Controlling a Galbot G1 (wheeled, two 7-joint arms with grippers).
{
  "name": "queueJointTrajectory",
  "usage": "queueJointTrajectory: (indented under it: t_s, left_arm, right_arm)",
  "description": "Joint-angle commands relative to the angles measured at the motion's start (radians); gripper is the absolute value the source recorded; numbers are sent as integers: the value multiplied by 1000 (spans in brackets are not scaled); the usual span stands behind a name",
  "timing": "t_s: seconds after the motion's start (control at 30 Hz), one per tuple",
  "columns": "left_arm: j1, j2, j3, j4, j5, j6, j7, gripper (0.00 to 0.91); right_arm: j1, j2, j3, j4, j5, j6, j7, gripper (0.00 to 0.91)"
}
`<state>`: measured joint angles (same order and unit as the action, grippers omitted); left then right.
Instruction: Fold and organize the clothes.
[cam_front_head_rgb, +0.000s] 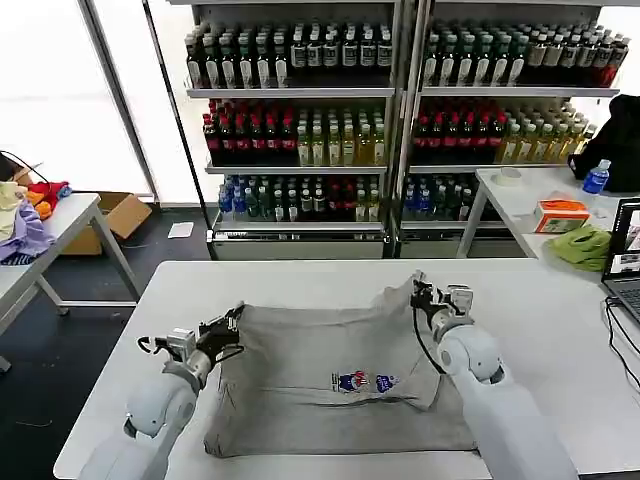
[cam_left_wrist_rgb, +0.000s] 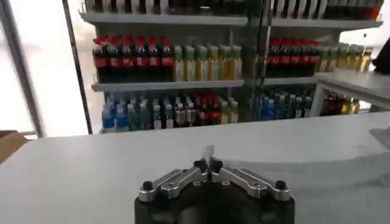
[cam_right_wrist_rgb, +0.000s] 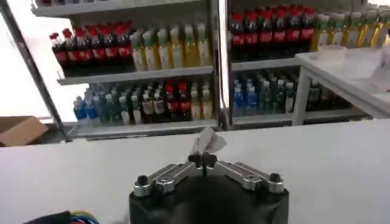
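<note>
The grey shirt (cam_front_head_rgb: 330, 385) lies spread on the white table (cam_front_head_rgb: 300, 275). The left tool (cam_front_head_rgb: 232, 325) is clamped on its far left corner, and the right tool (cam_front_head_rgb: 423, 297) pinches the far right corner (a tuft shows between closed tips). Best lift both evenly, keeping the edge taut, before folding toward the robot.

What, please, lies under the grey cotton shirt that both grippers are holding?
Under the grey cotton shirt the white table shows around its edges. Anything beneath its middle is covered. The left gripper and right gripper each pinch a far corner.
</note>
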<state>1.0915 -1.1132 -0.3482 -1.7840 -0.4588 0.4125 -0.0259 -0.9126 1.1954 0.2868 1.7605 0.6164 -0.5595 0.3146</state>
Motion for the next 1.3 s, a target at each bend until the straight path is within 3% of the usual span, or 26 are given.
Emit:
queueJointTrajectory:
  t_s: [0.03,0.27,0.63,1.3]
  left_arm:
    - [152,17,-28,-131,21,-15,2,0]
    - [241,19,-60,-141,35,-19,23,0]
    - [330,29,-90,-196,55,-22,24,0]
    - [355,6,-86,-170,107,-36,47,0]
  right_arm:
    - [-217,6,67,224,-28,8,13,0]
    - [-371,-6,124,314,-33,12,45,0]
    - [-518,-18,183,334,-43,22,86,0]
    - [-623,-2,153,371,-149,51,98,0]
